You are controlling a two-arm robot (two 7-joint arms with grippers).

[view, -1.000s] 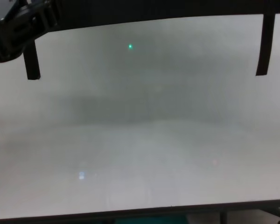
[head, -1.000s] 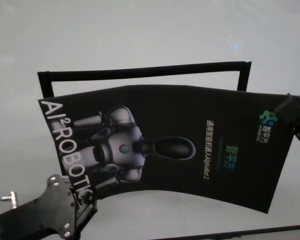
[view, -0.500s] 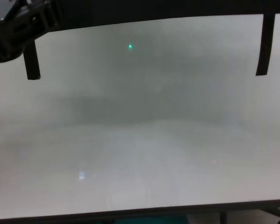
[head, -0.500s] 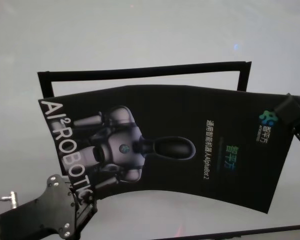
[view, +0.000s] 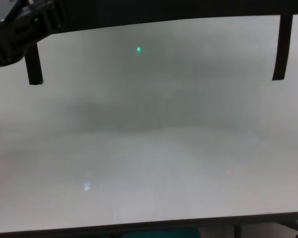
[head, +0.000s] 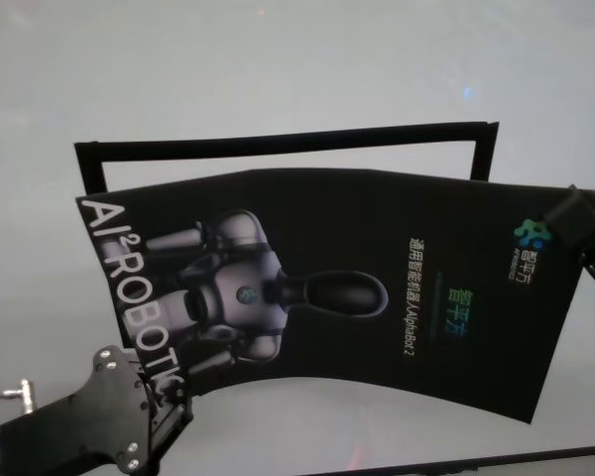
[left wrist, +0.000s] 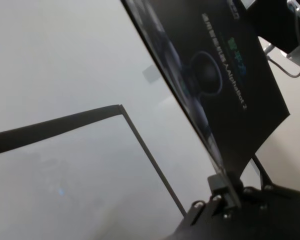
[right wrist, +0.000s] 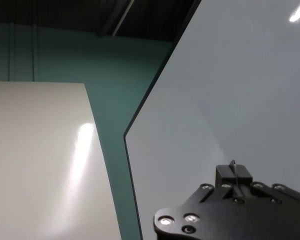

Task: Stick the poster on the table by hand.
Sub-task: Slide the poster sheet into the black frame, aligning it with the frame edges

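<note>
In the head view the left gripper (head: 169, 392) sits at the lower left, its jaws clamped on the poster's (head: 357, 288) edge beside the white "AI² ROBOTICS" lettering (head: 134, 297); the left wrist view shows the sheet's thin edge pinched between the fingertips (left wrist: 225, 185). The poster hangs above the white table (head: 278, 79), bowed between the two arms, with the grey-white robot figure (head: 238, 293) printed left of centre and the small "AlphaBot 2" text (head: 410, 322) further right. On the table behind it lies a narrow black tape frame (head: 288, 144), running across and turning down at both ends. At the right edge the right gripper (head: 580, 223) grasps the poster's far corner near the green-blue logo (head: 532, 236), and its wrist view shows a thin sheet edge nipped between the closed jaws.
</note>
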